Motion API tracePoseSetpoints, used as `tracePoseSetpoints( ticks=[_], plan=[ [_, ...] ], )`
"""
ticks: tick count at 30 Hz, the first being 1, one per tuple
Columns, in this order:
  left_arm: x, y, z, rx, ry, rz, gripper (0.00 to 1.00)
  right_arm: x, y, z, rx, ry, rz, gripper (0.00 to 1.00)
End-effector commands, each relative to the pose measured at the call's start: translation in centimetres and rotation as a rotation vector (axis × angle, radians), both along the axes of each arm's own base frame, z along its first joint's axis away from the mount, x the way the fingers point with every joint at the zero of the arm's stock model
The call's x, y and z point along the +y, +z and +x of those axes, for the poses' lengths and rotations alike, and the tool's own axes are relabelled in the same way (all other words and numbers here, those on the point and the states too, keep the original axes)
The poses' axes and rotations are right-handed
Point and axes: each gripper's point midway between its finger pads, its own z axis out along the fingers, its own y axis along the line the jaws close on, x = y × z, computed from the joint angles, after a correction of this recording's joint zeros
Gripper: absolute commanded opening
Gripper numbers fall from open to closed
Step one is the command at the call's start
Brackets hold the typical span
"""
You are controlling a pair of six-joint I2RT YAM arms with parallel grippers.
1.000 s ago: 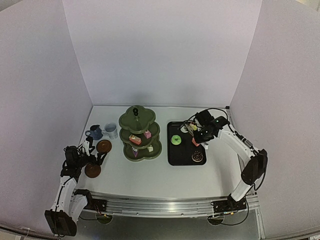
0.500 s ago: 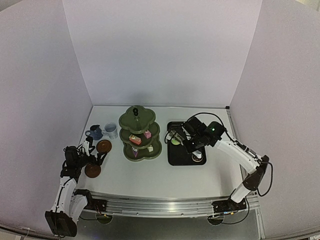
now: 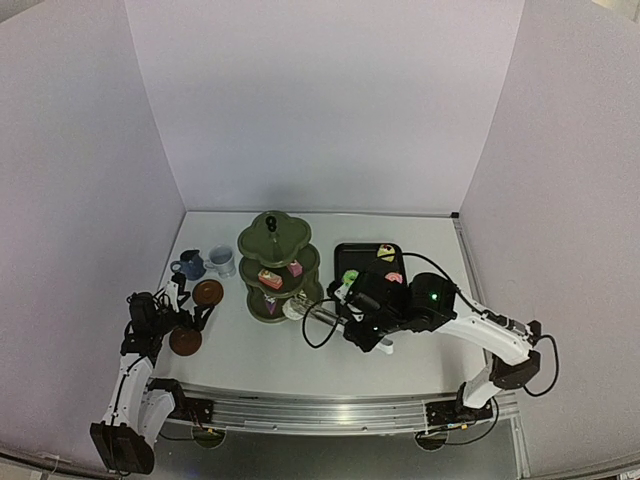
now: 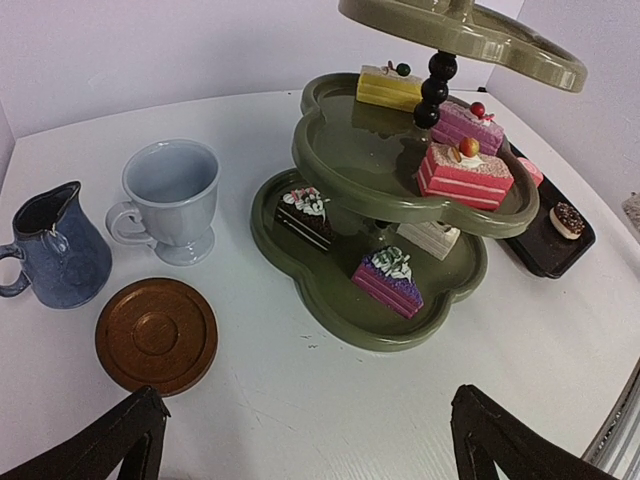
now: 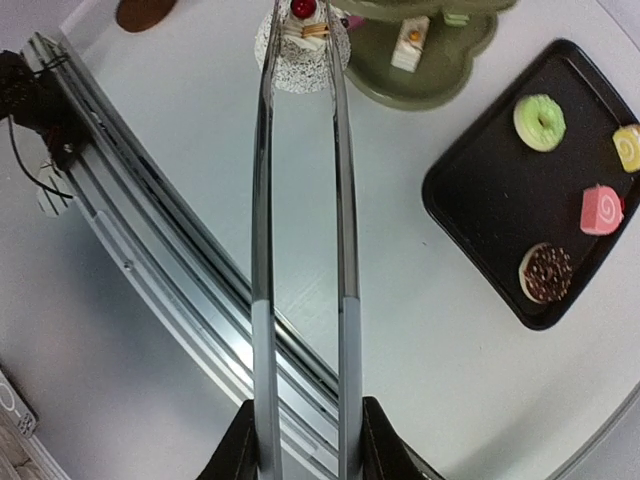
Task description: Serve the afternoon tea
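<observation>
My right gripper (image 5: 303,440) is shut on the metal tongs (image 5: 300,200). Their tips pinch a small cherry-topped cake (image 5: 303,35) in a paper cup, just in front of the olive-green stand's (image 3: 279,265) bottom tier. Several cakes sit on the stand's lower tiers (image 4: 400,190). My left gripper (image 4: 310,440) is open and low over the table, near a brown saucer (image 4: 156,334). A white cup (image 4: 172,197) and a dark-blue jug (image 4: 58,247) stand behind that saucer. A second saucer (image 3: 185,341) lies by the left gripper (image 3: 182,315).
The black tray (image 5: 480,200) holds a green doughnut (image 5: 540,121), a yellow roll (image 5: 628,147), a pink roll (image 5: 601,209) and a chocolate doughnut (image 5: 547,271). The metal rail (image 5: 150,230) runs along the table's near edge. White walls close in three sides.
My right arm has swung left from over the tray to the stand's front, carrying the tongs with the cherry cake. The left arm has not moved.
</observation>
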Motion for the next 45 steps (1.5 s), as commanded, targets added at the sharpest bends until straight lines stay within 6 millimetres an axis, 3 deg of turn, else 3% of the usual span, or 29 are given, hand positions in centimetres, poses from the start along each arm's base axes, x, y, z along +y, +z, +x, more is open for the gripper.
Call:
tracePoseSetpoints(
  ticks=[1,9,16,19,27,37,45],
  plan=[
    [-0.2,0.9,0.1,-0.035,-0.007,-0.009,0.99,6.8,1.3,0.0,-0.067,0.125,0.092,0.00],
    [1.2,1.6,0.7,-0.072,0.077,0.030,0.99,14.7,0.5,4.1,-0.246,0.124,0.150,0.00],
    [1.2,1.6,0.7,-0.077,0.075,0.033,0.99,18.4,-0.3,8.3,-0.382,-0.022,0.164,0.00],
    [1.2,1.6,0.7,-0.076,0.074,0.032,1.00,18.7,-0.7,9.6,-0.424,-0.089,0.154,0.00],
    [0.4,1.7,0.2,-0.075,0.028,0.014,1.00,19.7,-3.1,10.8,-0.457,-0.116,0.113,0.00],
    [0.2,1.5,0.2,-0.068,0.017,0.011,1.00,18.8,-4.1,12.2,-0.519,-0.177,0.053,0.00],
    [-1.1,1.8,-1.1,-0.090,-0.068,-0.012,0.99,18.8,-5.7,12.5,-0.524,-0.171,0.010,0.00]
  ],
)
